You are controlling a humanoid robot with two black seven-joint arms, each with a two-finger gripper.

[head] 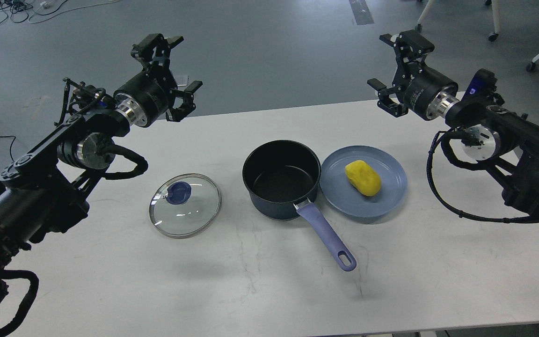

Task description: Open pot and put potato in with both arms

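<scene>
The dark navy pot [282, 180] stands uncovered in the middle of the white table [269, 290], its lavender handle [328, 238] pointing to the front right. The yellow potato [362, 177] lies on a flat blue plate [389, 196] just right of the pot. The glass lid with a blue knob [185, 205] lies flat on the table left of the pot. My left gripper [172, 75] is open and empty, raised above the table's far left edge. My right gripper [393, 70] is open and empty, raised above the far right edge, behind the plate.
Grey floor lies beyond the table's far edge, with cables at the top left and chair legs on castors [493, 36] at the top right. My black arms come in along both sides of the table.
</scene>
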